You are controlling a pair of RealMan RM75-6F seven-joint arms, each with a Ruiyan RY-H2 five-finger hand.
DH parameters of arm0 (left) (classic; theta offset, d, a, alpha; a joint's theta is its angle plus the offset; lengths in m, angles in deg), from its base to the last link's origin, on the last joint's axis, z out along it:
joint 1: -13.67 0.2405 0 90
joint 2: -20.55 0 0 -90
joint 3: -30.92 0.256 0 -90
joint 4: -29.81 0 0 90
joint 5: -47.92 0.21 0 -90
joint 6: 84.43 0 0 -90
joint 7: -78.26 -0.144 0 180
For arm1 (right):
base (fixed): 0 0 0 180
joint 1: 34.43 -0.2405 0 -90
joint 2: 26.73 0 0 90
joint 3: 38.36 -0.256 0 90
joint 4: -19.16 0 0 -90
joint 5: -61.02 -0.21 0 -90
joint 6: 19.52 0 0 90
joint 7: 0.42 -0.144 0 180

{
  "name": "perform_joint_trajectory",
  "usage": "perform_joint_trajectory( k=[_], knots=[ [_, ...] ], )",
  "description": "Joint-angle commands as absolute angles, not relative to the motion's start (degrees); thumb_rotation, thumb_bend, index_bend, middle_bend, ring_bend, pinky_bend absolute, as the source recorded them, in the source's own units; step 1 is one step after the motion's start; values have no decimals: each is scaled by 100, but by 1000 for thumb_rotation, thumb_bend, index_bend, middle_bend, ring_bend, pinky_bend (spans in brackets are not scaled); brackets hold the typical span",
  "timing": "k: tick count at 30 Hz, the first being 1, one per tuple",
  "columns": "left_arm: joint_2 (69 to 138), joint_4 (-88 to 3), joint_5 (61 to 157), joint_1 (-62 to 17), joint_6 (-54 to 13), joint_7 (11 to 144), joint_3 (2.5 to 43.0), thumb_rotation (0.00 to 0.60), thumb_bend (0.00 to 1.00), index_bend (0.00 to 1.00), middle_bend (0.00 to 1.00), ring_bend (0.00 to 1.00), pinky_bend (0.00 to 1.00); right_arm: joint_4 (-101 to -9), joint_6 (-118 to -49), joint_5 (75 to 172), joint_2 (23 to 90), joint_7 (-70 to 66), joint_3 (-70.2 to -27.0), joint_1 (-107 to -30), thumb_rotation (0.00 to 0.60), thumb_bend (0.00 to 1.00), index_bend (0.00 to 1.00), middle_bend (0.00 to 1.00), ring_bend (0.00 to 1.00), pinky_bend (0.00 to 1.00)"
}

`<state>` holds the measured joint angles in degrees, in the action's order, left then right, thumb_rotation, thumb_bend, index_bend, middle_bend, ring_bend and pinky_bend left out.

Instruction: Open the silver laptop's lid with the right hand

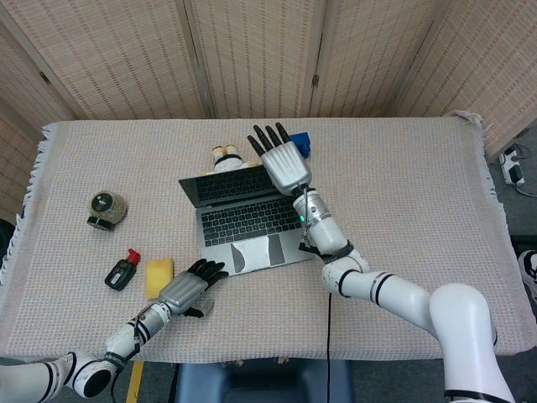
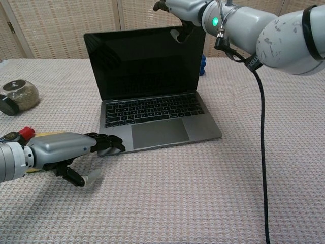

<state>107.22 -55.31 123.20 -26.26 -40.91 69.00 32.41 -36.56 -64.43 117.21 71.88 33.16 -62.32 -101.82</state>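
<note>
The silver laptop [image 1: 243,220] stands open in the middle of the table, its dark screen [image 2: 144,61] close to upright over the keyboard [image 2: 152,109]. My right hand [image 1: 284,159] is at the lid's top right corner. In the chest view this right hand [image 2: 185,10] has its fingers over the top edge and behind the lid, with the thumb on the screen side. My left hand [image 1: 189,287] lies low at the front left. Its fingertips [image 2: 109,144] rest on the front left corner of the laptop's base.
A small jar [image 1: 106,207] sits at the left. A red-and-black gadget [image 1: 122,271] and a yellow sponge [image 1: 159,277] lie beside my left arm. Behind the lid are a doll [image 1: 225,156] and a blue block [image 1: 304,143]. Folding screens close off the back.
</note>
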Motion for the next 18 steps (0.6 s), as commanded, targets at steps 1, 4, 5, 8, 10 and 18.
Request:
perform_joint_trajectory(
  k=[1,4,5,8,10,18],
  knots=[
    [10719,-5531,12314,-2631,-4097,6893,3244,422,650,65,30,0,0,-3421,-6349,11599,7242,3271,-6258,-10305,600,639,0,0,0,0],
    [10715,-5534,12296,-2630,-4094,6880,3247,420,649,65,31,0,0,-3194,-6269,11494,7299,3225,-6290,-10408,600,639,0,0,0,0],
    [10713,-5537,12292,-2630,-4095,6880,3249,419,649,64,31,0,0,-3126,-6250,11465,7318,3212,-6297,-10436,600,639,0,0,0,0],
    [10709,-5539,12285,-2632,-4097,6864,3257,421,649,65,30,0,0,-2877,-6164,11361,7381,3201,-6303,-10523,600,639,0,0,0,0],
    [10704,-5544,12281,-2637,-4098,6855,3257,421,650,65,30,0,0,-2712,-6097,11269,7435,3187,-6318,-10580,600,639,0,0,0,0],
    [10653,-5603,12298,-2631,-4055,6853,3260,421,649,65,30,0,0,-2381,-6036,11208,7550,3058,-6286,-10693,600,639,0,0,0,0]
  ],
)
